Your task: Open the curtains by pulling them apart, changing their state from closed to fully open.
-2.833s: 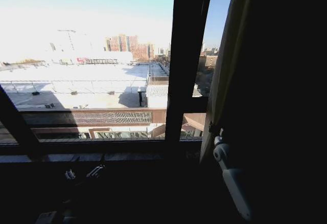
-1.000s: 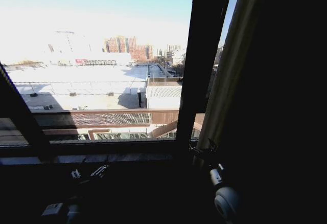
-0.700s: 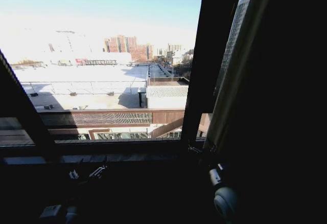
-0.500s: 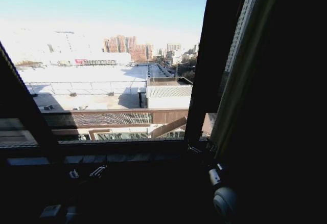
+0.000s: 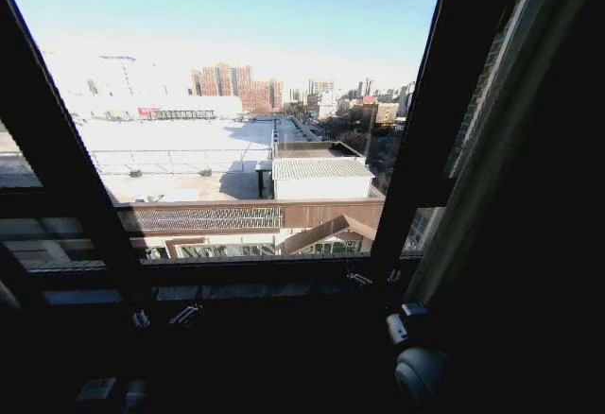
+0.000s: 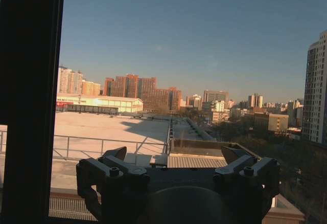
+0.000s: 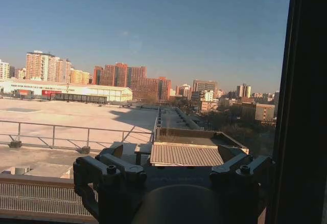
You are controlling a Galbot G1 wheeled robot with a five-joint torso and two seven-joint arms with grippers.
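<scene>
The curtains (image 5: pixel 492 159) show as one gathered, shadowed panel at the right side of the window, its pale edge running down to the sill. My right gripper (image 5: pixel 374 278) is low by the sill, just left of that edge, and it touches no fabric. In the right wrist view the right gripper (image 7: pixel 172 153) is open, with only the city behind it. My left gripper (image 5: pixel 162 317) hangs below the sill at the lower left. Seen from its own wrist, the left gripper (image 6: pixel 174 155) is open and holds nothing.
Dark window frame bars (image 5: pixel 430 140) cross the glass, one slanting at the left (image 5: pixel 66 168). The sill (image 5: pixel 246 286) runs under the pane. My right arm's pale joint (image 5: pixel 421 371) sits low in the dark area beneath the window.
The camera has moved left along the window, so the frame bars and curtain edge now sit farther right. My right arm has moved left from the curtain edge.
</scene>
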